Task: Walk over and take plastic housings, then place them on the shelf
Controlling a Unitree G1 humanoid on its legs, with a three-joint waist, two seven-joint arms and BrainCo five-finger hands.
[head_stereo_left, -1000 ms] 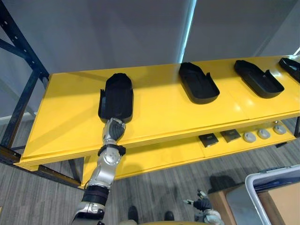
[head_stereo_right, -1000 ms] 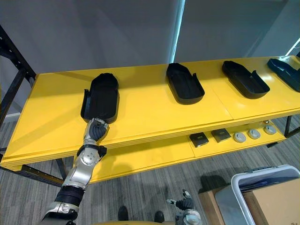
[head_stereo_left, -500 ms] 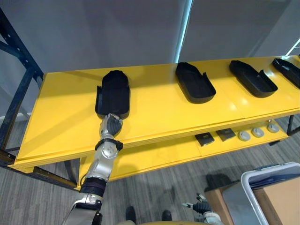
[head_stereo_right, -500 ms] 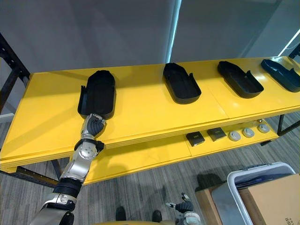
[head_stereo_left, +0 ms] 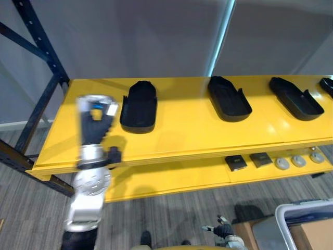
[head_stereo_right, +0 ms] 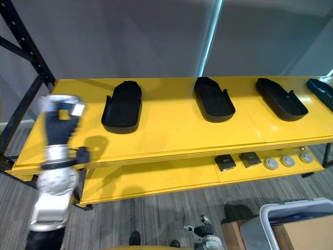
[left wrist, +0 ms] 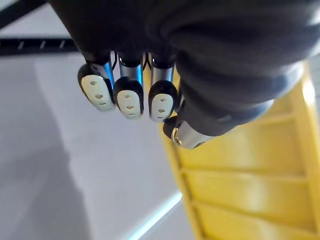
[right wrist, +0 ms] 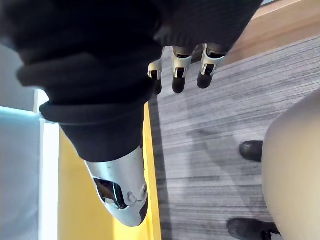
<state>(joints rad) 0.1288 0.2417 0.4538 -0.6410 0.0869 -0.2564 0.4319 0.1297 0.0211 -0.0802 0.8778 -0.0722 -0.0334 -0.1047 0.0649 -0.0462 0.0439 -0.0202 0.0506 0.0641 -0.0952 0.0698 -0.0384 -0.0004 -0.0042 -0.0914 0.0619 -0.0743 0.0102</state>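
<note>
Several black plastic housings lie in a row on the yellow shelf top (head_stereo_left: 182,136): the leftmost housing (head_stereo_left: 139,105), a second housing (head_stereo_left: 229,99), a third housing (head_stereo_left: 295,99) and one more at the right edge (head_stereo_left: 329,83). My left hand (head_stereo_left: 96,125) is raised in front of the shelf's left end, left of the leftmost housing and apart from it. Its fingers (left wrist: 129,97) hang relaxed and hold nothing. Low at the bottom edge near the floor, my right hand (head_stereo_left: 225,229) is open and empty, fingers (right wrist: 180,70) loose.
On the lower yellow shelf lie two small black squares (head_stereo_left: 235,163) and several grey discs (head_stereo_left: 282,163). A dark steel rack upright (head_stereo_left: 41,52) stands at the left. A white-rimmed bin (head_stereo_left: 307,224) with a cardboard box sits on the grey carpet at the bottom right.
My left hand has come off the leftmost housing's near end and risen up and to the left. The housing stays on the shelf. The camera has shifted.
</note>
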